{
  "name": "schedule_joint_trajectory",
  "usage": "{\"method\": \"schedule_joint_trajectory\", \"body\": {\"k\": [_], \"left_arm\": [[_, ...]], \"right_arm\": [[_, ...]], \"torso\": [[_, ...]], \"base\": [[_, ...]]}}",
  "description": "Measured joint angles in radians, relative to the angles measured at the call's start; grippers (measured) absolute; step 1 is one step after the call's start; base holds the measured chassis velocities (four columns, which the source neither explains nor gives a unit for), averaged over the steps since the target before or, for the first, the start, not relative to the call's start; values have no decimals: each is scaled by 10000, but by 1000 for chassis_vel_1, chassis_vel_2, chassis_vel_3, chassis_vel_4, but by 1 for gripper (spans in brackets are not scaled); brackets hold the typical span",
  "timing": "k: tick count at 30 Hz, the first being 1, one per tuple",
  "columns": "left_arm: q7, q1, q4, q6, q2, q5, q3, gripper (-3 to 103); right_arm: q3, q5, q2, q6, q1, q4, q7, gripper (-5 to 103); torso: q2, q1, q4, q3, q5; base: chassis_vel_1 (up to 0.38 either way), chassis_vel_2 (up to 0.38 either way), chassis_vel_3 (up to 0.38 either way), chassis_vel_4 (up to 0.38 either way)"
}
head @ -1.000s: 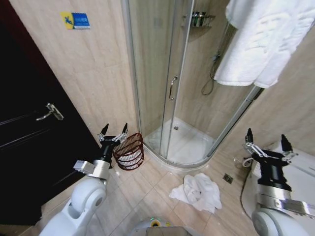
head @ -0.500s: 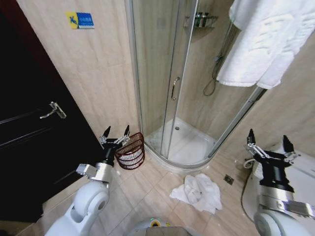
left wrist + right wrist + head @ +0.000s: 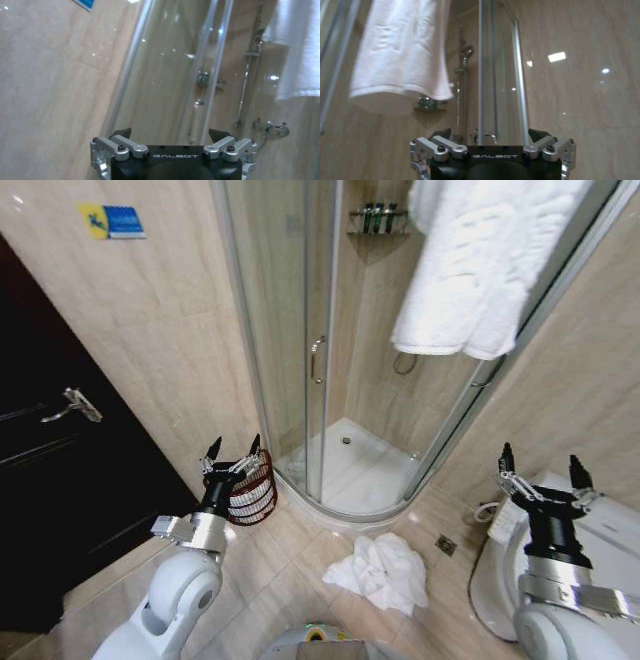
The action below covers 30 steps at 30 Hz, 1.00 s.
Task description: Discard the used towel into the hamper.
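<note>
on the floor, towel point(image 3: 376, 573), hamper point(image 3: 249, 489) apart

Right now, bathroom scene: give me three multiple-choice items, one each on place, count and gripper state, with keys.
1. Where is the crumpled towel?
A. in the hamper
B. on the floor tiles
C. in the left gripper

2. How many white towels show?
A. one
B. two
C. three

3. Both grippers are:
A. open, empty
B. shut on the towel
C. shut on the hamper

Key: 1 B, it lies by the shower, apart from the hamper. 2 B, one floored, one hanging. 3 A, left gripper and right gripper hold nothing.
</note>
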<state>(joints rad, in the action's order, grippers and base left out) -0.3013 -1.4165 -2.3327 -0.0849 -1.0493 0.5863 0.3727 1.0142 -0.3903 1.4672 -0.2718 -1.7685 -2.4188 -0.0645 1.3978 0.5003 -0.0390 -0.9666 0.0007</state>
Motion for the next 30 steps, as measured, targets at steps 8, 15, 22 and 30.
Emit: {"method": "schedule_joint_trajectory", "body": {"k": [8,15,22,30], "left_arm": [[-97,49,49,-119,-28,-33,11,100],[-374,-46,29,-126,-202,37,178,100],[-475,-104,-50,-127,-233,98,378,100],[-504,-194,-138,-147,-276,112,516,100]], "right_arm": [[-159,137,-95,-49,55,14,49,100],[-207,153,-136,-95,70,70,76,100],[-220,138,-157,-120,97,121,78,100],[-216,112,-197,-151,115,164,81,100]], "torso": [[1,-5,-12,1,-9],[1,-3,-5,1,-7],[0,0,-4,0,-6],[1,0,-6,0,-6]], "base": [[8,-39,12,7],[38,33,-45,-25],[-7,4,15,13],[44,56,38,51]]}}
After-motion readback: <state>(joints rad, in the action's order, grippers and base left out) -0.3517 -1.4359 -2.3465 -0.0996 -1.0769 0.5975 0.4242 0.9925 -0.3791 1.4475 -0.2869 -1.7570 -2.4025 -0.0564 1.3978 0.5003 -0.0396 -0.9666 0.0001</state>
